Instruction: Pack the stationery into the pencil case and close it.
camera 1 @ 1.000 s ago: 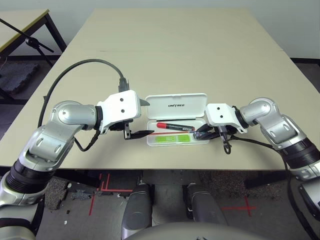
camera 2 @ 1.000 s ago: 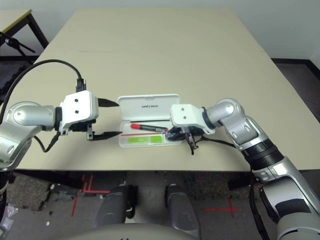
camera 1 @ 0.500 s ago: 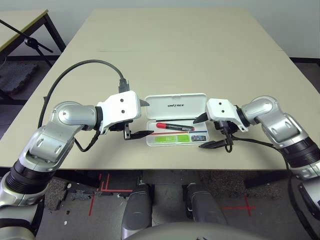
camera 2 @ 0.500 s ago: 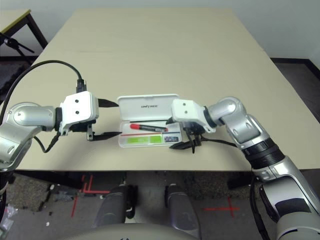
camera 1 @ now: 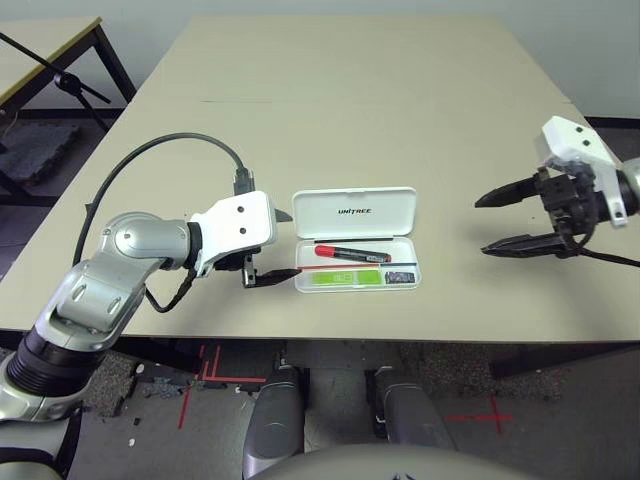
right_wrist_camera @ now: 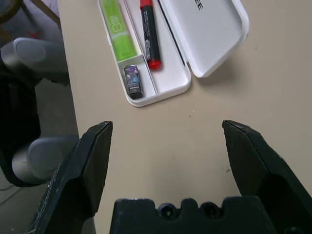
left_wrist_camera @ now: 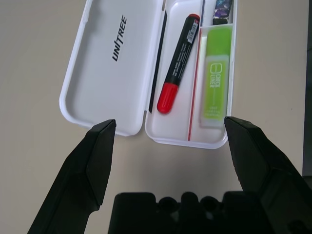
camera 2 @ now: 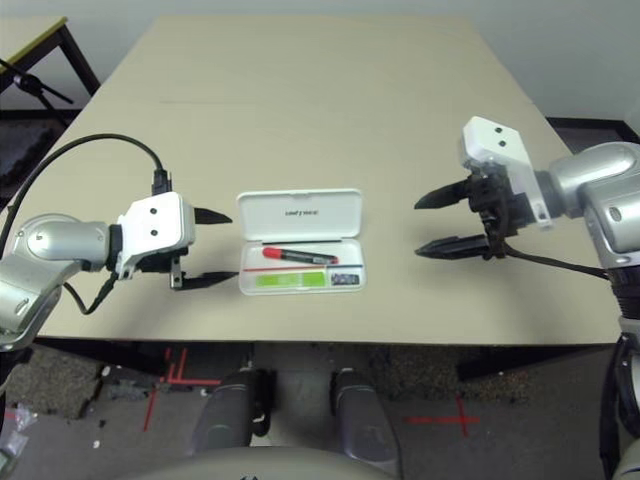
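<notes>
So the big change in that last second: the right gripper (camera 1: 518,221), which a moment earlier had its fingers nearly together down at the right end of the pencil case (camera 1: 355,239), let go and pulled well away to the right and up off the table (camera 1: 360,90). By this frame its two black fingers were spread wide with nothing between them, hanging above bare tabletop and pointing back toward the case. What it left behind was the small dark block (right_wrist_camera: 132,80), which sat in the little end compartment of the tray. That meant all three pieces looked packed: the lime-green highlighter (camera 1: 346,278) lay along the front section, the red-capped marker (camera 1: 352,252) lay in the section behind it next to the hinge, and the block was at the right end. My read is the filling part was done and only the closing was left, since the lid (left_wrist_camera: 113,63) was lying flat open behind the tray. The left gripper (camera 1: 276,241) had barely shifted; it hung well above the table just beside the case's left end, fingers wide apart and holding nothing, one finger off the lid's corner and the other off the tray's corner. Looked well placed to flip the lid, I'd guess.
</notes>
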Robot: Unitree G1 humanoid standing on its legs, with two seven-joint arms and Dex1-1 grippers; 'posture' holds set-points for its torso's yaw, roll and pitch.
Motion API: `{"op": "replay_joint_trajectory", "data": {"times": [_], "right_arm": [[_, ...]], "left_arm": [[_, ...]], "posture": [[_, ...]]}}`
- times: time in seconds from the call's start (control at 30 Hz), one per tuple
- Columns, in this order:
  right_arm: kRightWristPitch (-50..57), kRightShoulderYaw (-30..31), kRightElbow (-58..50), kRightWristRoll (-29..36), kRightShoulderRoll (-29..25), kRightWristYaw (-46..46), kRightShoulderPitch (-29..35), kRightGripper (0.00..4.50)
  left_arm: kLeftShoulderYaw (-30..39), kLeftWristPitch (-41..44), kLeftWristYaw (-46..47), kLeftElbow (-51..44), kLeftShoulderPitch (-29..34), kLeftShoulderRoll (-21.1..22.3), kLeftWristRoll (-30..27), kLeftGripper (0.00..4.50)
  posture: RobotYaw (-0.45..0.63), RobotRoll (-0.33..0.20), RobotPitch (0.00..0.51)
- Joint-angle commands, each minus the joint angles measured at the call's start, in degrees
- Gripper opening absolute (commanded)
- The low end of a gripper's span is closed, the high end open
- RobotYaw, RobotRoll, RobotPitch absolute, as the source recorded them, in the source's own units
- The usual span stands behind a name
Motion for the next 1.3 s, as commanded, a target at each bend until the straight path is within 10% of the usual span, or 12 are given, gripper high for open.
{"op": "replay_joint_trajectory", "data": {"times": [0.03, 0.3, 0.63, 1.3], "right_arm": [[0.6, -1.0, -0.4, 1.2, -0.6, -0.2, 1.7, 4.49], [-0.1, -0.4, -0.5, 0.9, 0.7, -2.4, 2.3, 4.5], [-1.4, 0.5, 0.1, -0.1, 2.2, -4.0, 2.0, 4.5], [-2.0, 0.8, -0.5, -0.8, 3.0, -4.9, 2.4, 4.5]], "left_arm": [[0.8, -0.4, -0.2, 1.2, 0.6, 0.8, 0.0, 4.5], [-1.6, 4.7, 7.3, 15.0, -0.6, 2.4, 9.2, 3.88], [-3.5, 2.3, 16.7, 28.4, -5.3, -3.9, 17.9, 0.02], [-5.0, -3.0, 16.2, 35.7, -14.0, -22.7, 15.7, 0.02]], "posture": [[0.05, 0.0, 0.108], [0.05, 0.0, 0.109], [0.04, 0.0, 0.106], [0.02, 0.0, 0.093]]}}
